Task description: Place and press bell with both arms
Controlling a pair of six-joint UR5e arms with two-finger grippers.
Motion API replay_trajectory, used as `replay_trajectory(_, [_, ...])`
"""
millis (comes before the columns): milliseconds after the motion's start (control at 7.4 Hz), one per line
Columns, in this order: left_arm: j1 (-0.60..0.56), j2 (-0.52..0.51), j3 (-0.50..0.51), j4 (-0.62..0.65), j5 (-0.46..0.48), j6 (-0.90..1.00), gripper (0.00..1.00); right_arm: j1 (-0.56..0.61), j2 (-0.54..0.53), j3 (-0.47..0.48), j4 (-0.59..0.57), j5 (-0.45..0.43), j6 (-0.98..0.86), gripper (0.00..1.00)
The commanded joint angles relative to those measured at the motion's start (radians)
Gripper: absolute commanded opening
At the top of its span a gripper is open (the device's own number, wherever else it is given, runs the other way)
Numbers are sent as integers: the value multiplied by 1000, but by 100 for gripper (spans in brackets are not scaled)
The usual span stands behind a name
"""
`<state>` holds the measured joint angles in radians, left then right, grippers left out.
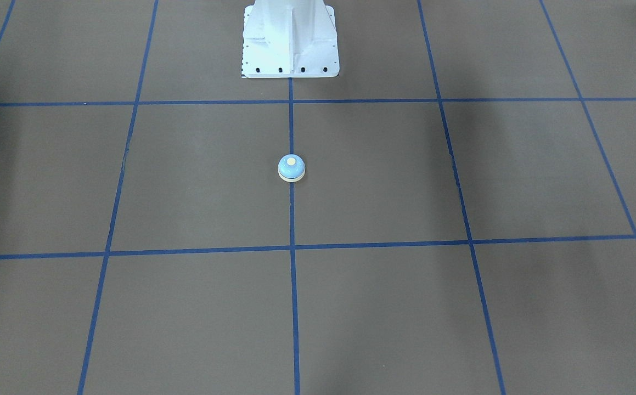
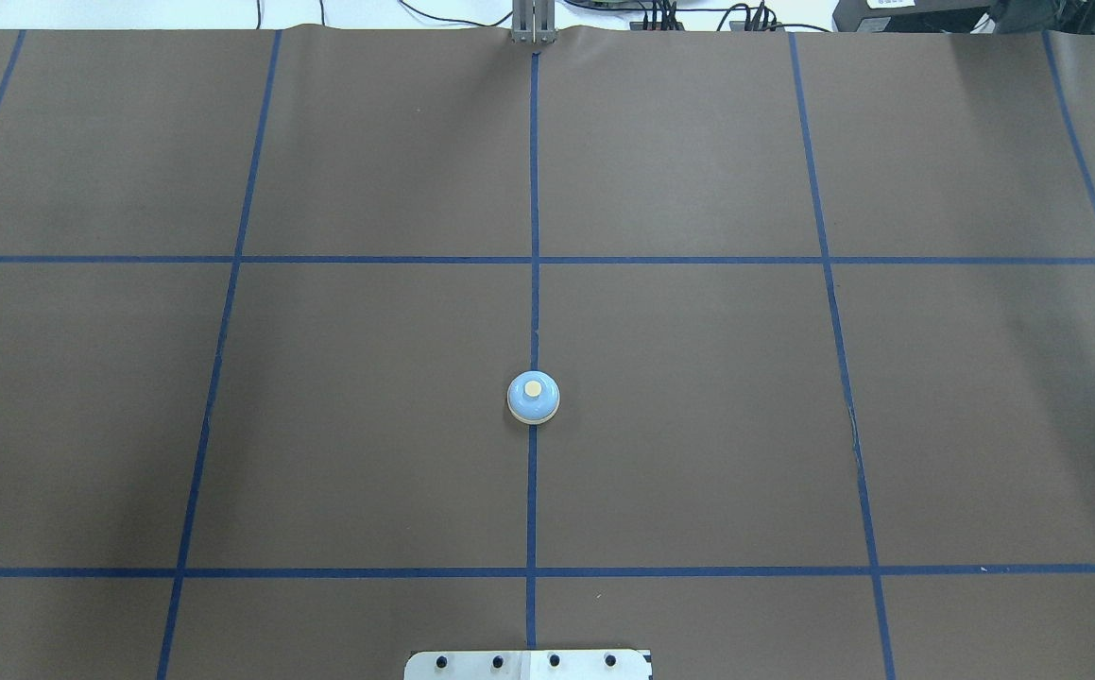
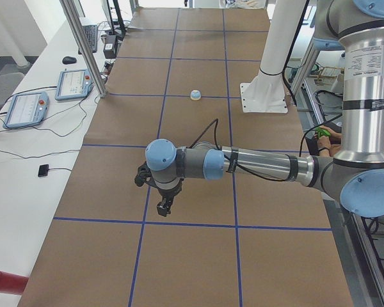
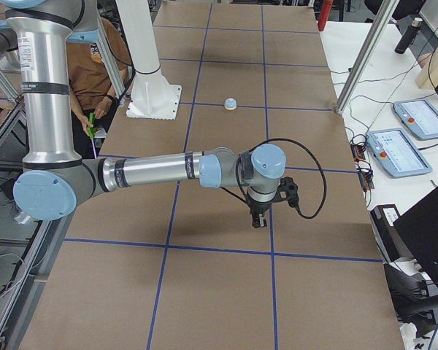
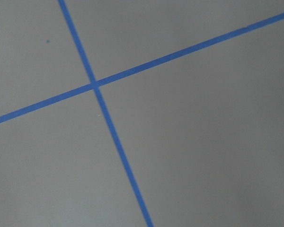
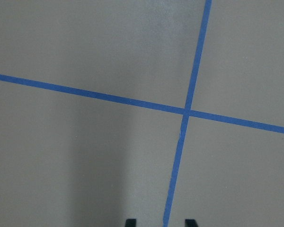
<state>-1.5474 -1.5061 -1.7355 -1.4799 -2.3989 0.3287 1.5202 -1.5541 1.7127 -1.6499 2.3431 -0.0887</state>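
Fingertips (image 6: 130, 222) of the small black two-finger right gripper (image 6: 160, 222) stand spread with nothing between them. They point down over a crossing of blue tape lines (image 6: 186, 112) toward the right end of the brown paper-covered table (image 6: 85, 165). The grey-and-silver right arm (image 4: 153, 171) reaches out level behind it. The black left gripper (image 3: 164, 206), on the grey-and-silver left arm (image 3: 269, 167), hangs above the table toward its left end; whether it is spread or closed cannot be told. The small light-blue dome-shaped call bell (image 2: 534, 398), cream button on top, sits upright on the centre tape line, midway between both ends and well apart from both grippers. A white metal pedestal (image 1: 290, 44) stands at the robot-side edge.
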Motion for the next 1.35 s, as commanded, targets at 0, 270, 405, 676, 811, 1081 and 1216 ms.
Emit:
replay_trajectory(0, [-13, 1, 7, 1, 0, -2, 99, 0, -4, 7, 1, -4, 7, 100])
replay_trajectory(270, [-13, 1, 7, 1, 0, -5, 99, 0, -4, 8, 1, -4, 10, 100])
replay_trajectory(405, [-13, 1, 8, 3, 0, -10, 99, 0, -1, 7, 1, -4, 10, 100])
replay_trajectory(676, [-13, 1, 4, 1, 0, -54, 99, 0, 5, 13, 1, -4, 12, 100])
replay_trajectory(811, [-14, 1, 5, 1, 0, -54, 99, 0, 8, 36, 1, -5, 13, 100])
replay_trajectory(1081, [-14, 6, 7, -2, -2, -56, 99, 0, 0, 36, 1, -2, 15, 100])
replay_trajectory(1216, [-14, 6, 5, -2, -2, -56, 99, 0, -1, 41, 1, -2, 15, 100])
